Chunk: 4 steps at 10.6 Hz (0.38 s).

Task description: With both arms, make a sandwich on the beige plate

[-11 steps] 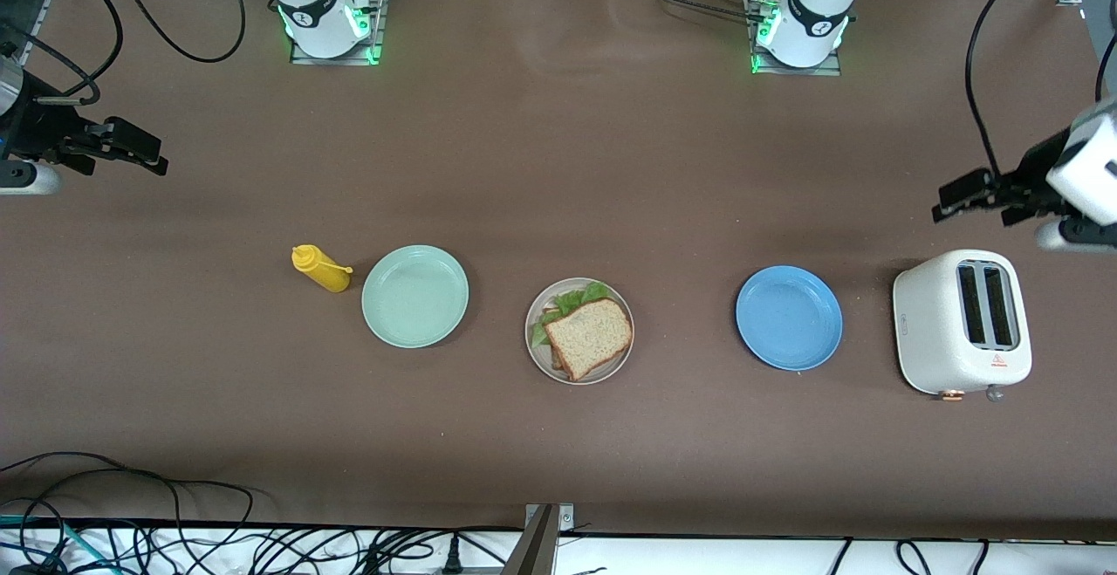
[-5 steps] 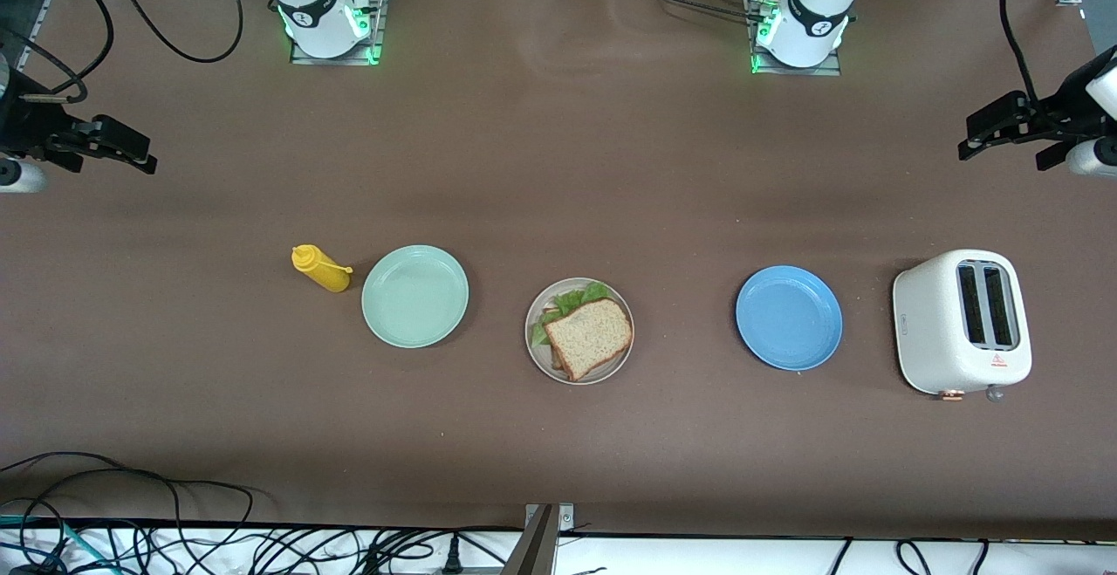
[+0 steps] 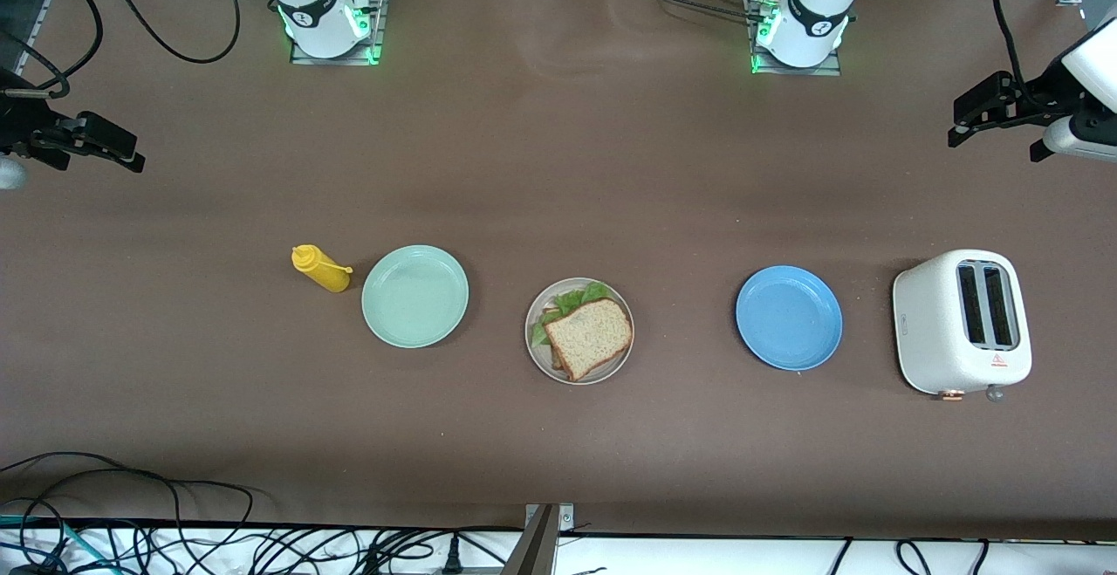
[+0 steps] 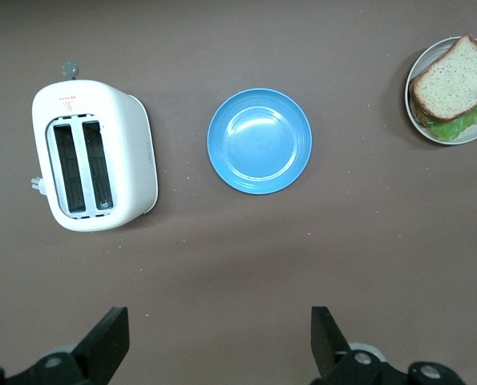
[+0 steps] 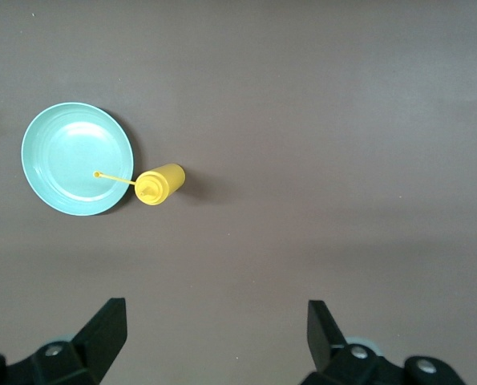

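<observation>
Sitting finished on the beige plate (image 3: 535, 352), the sandwich (image 3: 590, 336) shows a speckled top slice with ruffled lettuce poking out along the edge farther from the front camera and a bottom slice just visible beneath, so by the look of things the build is complete and nothing is left to stack. The plate lies in the middle of the row of dishes, between the mint-green plate (image 3: 414, 296), toward the right arm's end of the table, and the blue plate (image 3: 789, 318), toward the left arm's end; both of those are bare. A yellow squeeze bottle (image 3: 320, 268) stands just beside the mint-green plate, and a white toaster (image 3: 962, 320) with empty slots sits near the blue plate at the left arm's end. Neither arm is working on the food. The left gripper (image 4: 220, 341) hangs high over bare table at its own end, well apart from the sandwich, with its fingers spread wide and holding nothing. The right gripper (image 5: 214, 337) hangs high over bare table at the other end, likewise parted and empty. I judge both arms to be parked, with at most a return to rest remaining.
</observation>
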{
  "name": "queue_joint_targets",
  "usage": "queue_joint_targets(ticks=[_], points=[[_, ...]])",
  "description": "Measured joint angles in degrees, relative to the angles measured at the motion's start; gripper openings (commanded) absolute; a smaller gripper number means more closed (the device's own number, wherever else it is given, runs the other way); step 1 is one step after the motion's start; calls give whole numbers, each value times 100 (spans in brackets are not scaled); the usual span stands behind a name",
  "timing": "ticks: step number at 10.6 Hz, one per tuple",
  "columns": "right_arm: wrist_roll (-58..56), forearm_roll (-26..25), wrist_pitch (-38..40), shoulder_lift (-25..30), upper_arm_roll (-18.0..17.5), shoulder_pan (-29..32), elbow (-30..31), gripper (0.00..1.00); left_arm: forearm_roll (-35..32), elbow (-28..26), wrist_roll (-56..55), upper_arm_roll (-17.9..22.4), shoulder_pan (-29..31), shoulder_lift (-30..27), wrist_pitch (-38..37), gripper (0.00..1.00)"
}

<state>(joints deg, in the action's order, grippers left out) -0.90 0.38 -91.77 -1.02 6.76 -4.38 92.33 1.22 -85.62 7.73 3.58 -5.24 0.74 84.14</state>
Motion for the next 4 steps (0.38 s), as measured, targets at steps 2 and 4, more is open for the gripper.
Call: queue_joint_targets(ticks=[2, 4], points=[[0, 0, 2, 0, -33, -28, -10, 100, -1, -42, 22, 8, 33, 3, 0, 100], [2, 0, 3, 0, -88, -72, -22, 100, -1, -48, 32, 14, 54, 4, 0, 100]])
